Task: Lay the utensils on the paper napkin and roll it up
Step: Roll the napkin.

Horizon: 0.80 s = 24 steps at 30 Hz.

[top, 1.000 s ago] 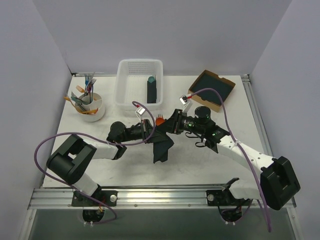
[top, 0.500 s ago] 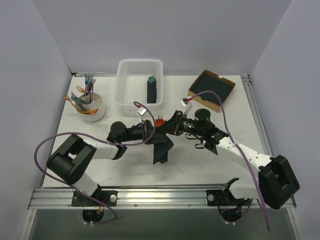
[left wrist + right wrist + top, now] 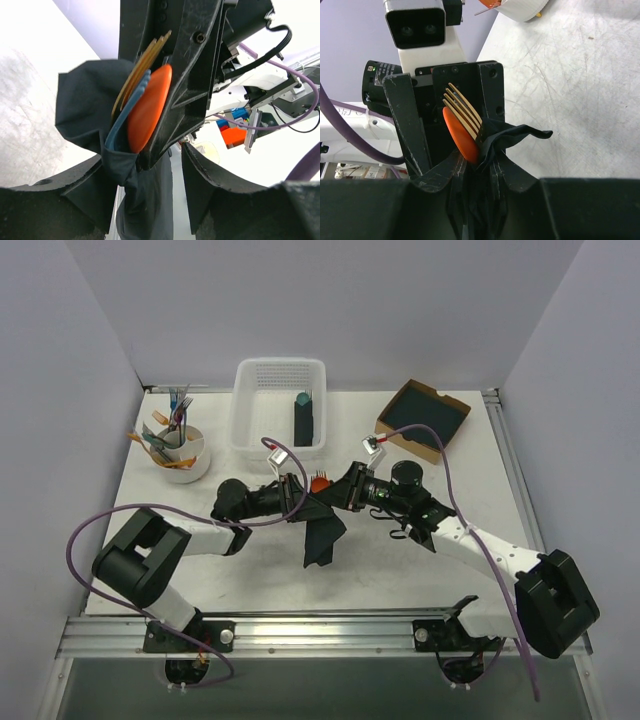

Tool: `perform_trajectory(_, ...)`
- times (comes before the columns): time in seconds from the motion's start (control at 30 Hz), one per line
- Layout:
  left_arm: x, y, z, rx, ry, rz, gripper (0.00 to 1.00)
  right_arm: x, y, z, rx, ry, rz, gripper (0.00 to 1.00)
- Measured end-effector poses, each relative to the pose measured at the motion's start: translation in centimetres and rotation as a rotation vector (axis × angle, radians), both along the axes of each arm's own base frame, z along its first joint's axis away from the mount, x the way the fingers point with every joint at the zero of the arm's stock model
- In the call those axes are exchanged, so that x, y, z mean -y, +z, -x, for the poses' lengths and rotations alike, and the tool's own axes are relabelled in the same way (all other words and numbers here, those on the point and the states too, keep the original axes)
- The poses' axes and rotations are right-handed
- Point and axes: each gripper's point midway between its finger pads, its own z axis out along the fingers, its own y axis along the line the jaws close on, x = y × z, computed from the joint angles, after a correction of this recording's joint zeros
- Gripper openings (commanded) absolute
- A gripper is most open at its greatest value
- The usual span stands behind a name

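Both arms reach well above the middle of the tabletop and meet head-on. The left arm folds at its elbow near the front left corner. Its forearm runs to the right with the wrist about level, ending just left of the bundle. The right arm bends at its elbow near the front right corner. Its forearm slants back and to the left, and its wrist ends just right of the bundle.

The right jaws are pressed together on the paper napkin, pinching its gathered upper part with the utensils inside. An orange spoon bowl and fork tines stick out above the dark folds. The left jaws stand spread, one finger on each side of the bundle and of a right-arm finger, and the left wrist view shows a gap between them and the napkin.

From above, the napkin is a crumpled dark strip trailing from the meeting point toward the near edge. Whether its lower end touches the tabletop cannot be told.

Behind, a white basket holds a dark roll with a teal tip. A cardboard tray of dark sheets sits back right, and a white cup of cutlery stands back left.
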Motion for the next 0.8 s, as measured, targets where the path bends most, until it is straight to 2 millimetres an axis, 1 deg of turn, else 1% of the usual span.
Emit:
perform_trajectory(0.1,-0.12,-0.01,-0.22,-0.004,0.006,-0.001,0.49,0.02,-0.12,0.13,-0.008,-0.001,-0.011,0.0)
perform_trajectory(0.27,-0.07,0.19,-0.4,-0.002,0.007,0.001,0.39,0.0,0.25,0.02,0.001,-0.003,-0.024,0.0)
perform_trajectory(0.37,-0.11,0.13,-0.54,-0.006,0.01,-0.001,0.31,-0.03,0.47,0.0,0.003,-0.003,-0.033,0.0)
perform_trajectory(0.4,-0.12,0.08,-0.61,-0.008,0.013,-0.002,0.26,-0.04,0.51,-0.01,0.004,-0.003,-0.034,0.0)
perform_trajectory(0.5,-0.1,-0.02,-0.71,-0.01,0.015,-0.004,0.17,0.02,0.53,-0.12,0.005,-0.008,-0.035,0.0)
perform_trajectory(0.53,-0.09,-0.03,-0.73,-0.009,0.016,-0.004,0.13,0.03,0.49,-0.14,0.003,-0.01,-0.034,0.03)
perform_trajectory(0.57,-0.08,-0.09,-0.75,-0.011,0.016,-0.005,0.11,0.05,0.45,-0.17,0.001,-0.012,-0.033,0.08)
perform_trajectory(0.63,-0.06,-0.17,-0.76,-0.009,0.016,-0.005,0.07,0.06,0.37,-0.18,-0.002,-0.014,-0.031,0.11)
perform_trajectory(0.67,-0.05,-0.21,-0.78,-0.01,0.016,-0.006,0.07,0.08,0.32,-0.19,-0.003,-0.015,-0.029,0.2)
perform_trajectory(0.73,-0.05,-0.29,-0.8,-0.013,0.016,-0.007,0.06,0.11,0.19,-0.24,-0.007,-0.019,-0.025,0.32)
perform_trajectory(0.77,-0.05,-0.3,-0.8,-0.013,0.015,-0.007,0.06,0.18,0.1,-0.32,-0.008,-0.025,-0.021,0.4)
perform_trajectory(0.8,-0.04,-0.32,-0.81,-0.014,0.016,-0.008,0.06,0.25,-0.01,-0.4,-0.009,-0.03,-0.016,0.42)
